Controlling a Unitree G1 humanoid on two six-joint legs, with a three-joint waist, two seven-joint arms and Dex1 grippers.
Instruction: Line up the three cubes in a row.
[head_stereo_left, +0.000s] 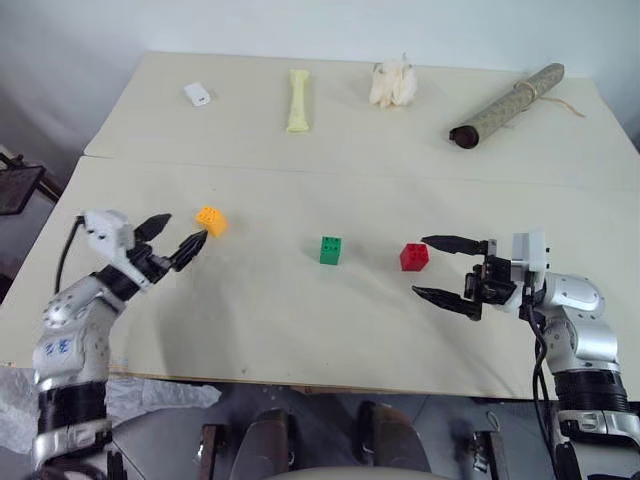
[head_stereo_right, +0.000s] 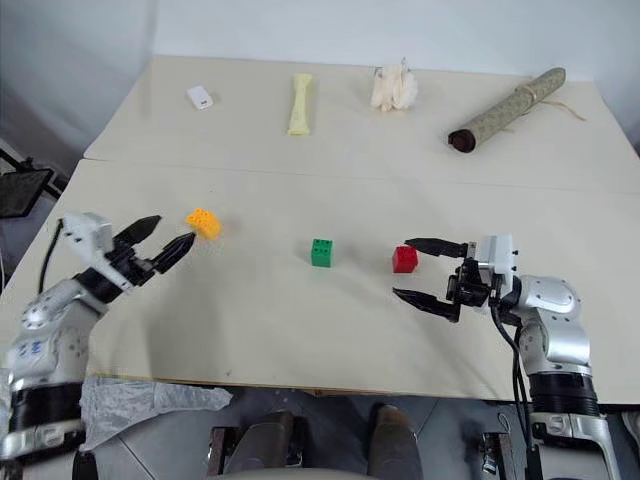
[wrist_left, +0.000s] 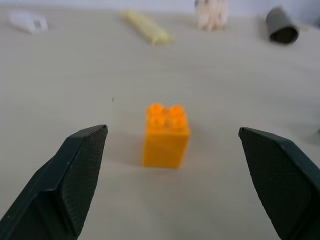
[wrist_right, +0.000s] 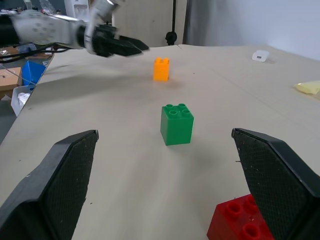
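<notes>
Three studded cubes stand on the cream table (head_stereo_left: 300, 320): an orange-yellow cube (head_stereo_left: 211, 221) at the left, a green cube (head_stereo_left: 330, 250) in the middle and a red cube (head_stereo_left: 414, 257) to its right. My left gripper (head_stereo_left: 181, 237) is open, its fingertips just short of the orange-yellow cube (wrist_left: 165, 136), which stands ahead between the two fingers. My right gripper (head_stereo_left: 435, 268) is open and points left, with the red cube (wrist_right: 241, 221) close to its far finger and the green cube (wrist_right: 176, 123) farther ahead. Neither holds anything.
Along the far side of the table lie a small white block (head_stereo_left: 197, 95), a pale yellow bone-shaped piece (head_stereo_left: 298, 100), a crumpled white wad (head_stereo_left: 394, 84) and a long brown roll (head_stereo_left: 507, 105). A seam (head_stereo_left: 340, 172) crosses the table between them and the cubes.
</notes>
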